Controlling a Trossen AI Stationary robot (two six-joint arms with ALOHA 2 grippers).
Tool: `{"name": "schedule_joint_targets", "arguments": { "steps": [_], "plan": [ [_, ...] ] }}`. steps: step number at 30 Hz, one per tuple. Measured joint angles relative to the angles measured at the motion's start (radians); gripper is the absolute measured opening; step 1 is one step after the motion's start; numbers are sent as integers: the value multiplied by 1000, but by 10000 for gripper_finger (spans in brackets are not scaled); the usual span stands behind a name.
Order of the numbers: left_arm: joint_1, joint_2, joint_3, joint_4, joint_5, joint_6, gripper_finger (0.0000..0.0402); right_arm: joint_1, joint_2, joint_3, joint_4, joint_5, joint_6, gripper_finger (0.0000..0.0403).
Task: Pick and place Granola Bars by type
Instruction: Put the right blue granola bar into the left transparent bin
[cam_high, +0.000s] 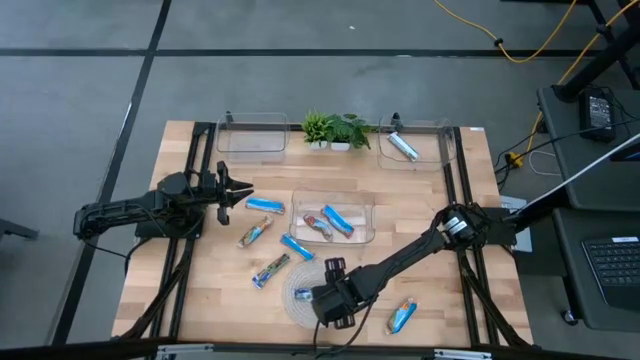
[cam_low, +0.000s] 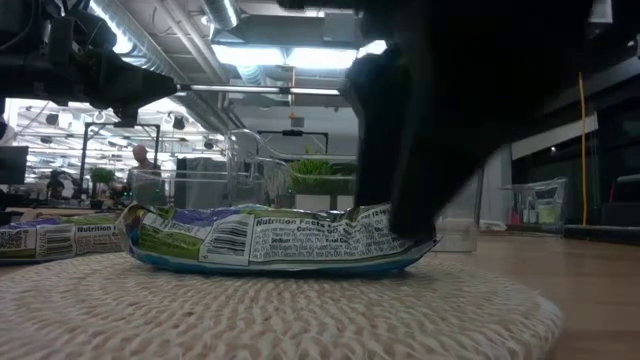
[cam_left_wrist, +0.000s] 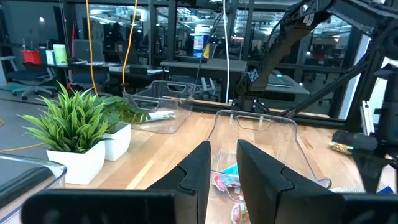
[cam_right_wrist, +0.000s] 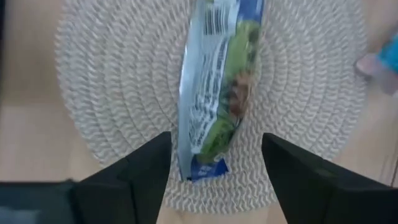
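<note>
A granola bar with blue edges and green and white print (cam_right_wrist: 214, 93) lies flat on the round woven mat (cam_right_wrist: 112, 74); the low view shows its label side (cam_low: 270, 240). My right gripper (cam_right_wrist: 214, 165) is open and low over the mat (cam_high: 300, 310). Its fingers stand on either side of the bar's near end, with a gap on both sides. My left gripper (cam_high: 238, 188) is open and hovers above the table's left part, pointing toward the central bin (cam_high: 362, 207). More bars lie loose on the wood (cam_high: 264, 205) (cam_high: 254, 235) (cam_high: 296, 247) (cam_high: 271, 270) (cam_high: 402, 316).
The central clear bin holds two bars (cam_high: 318, 226) (cam_high: 338, 220). The far right bin (cam_high: 436, 152) holds one bar (cam_high: 403, 147), and the far left bin (cam_high: 252, 135) shows nothing inside. A small potted plant (cam_high: 335, 130) stands between the far bins. Bare wood lies right of the mat.
</note>
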Motion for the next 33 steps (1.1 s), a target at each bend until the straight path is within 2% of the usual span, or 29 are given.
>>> {"name": "schedule_joint_targets", "arguments": {
  "steps": [6, 10, 14, 25, 33],
  "plan": [
    [0, 0, 0, 0, 0, 0, 72, 0, 0, -64, 39, 6, 4, 251],
    [0, 0, 0, 0, 0, 0, 72, 0, 0, -66, 57, 9, 0, 228],
    [0, 0, 0, 0, 0, 0, 72, 0, 0, -65, 78, 9, -1, 182],
    [0, 0, 0, 0, 0, 0, 72, 0, 0, -65, 81, 18, -3, 22],
    [0, 0, 0, 0, 0, 0, 72, 1, -12, -16, 10, 50, -4, 26]
  ]
}}
